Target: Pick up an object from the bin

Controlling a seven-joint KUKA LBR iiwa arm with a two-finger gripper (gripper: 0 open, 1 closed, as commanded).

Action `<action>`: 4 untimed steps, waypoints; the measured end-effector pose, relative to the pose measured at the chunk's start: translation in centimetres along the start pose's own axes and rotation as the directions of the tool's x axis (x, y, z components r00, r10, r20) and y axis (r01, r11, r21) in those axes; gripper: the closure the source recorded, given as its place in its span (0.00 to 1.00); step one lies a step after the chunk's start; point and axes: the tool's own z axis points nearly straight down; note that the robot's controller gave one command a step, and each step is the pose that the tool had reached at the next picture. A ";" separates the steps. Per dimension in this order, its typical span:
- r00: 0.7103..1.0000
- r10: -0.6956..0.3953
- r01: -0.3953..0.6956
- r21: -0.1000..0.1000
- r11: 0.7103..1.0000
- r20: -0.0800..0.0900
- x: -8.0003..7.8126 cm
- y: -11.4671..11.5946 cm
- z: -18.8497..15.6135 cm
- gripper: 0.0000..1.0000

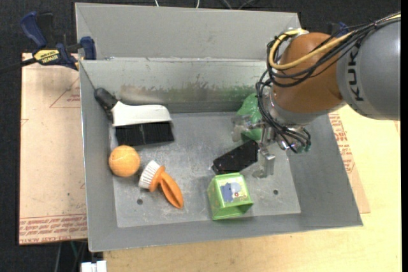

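Black, flat and apparently stiff, a small rectangular object (234, 157) is lying right of the bin's (191, 169) centre, just behind a green box (229, 195), the gripper (264, 159) hovering at its right end, its closure impossible to tell; likely light, best pinched across its narrow width.
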 end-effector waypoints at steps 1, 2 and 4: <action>1.000 -0.017 0.017 -0.001 1.000 0.002 -1.5 -1.4 7.3 0.00; 1.000 -0.024 0.024 0.004 1.000 0.014 -2.3 -1.0 6.8 1.00; 1.000 -0.023 0.023 0.004 1.000 0.015 -2.3 -1.0 6.6 1.00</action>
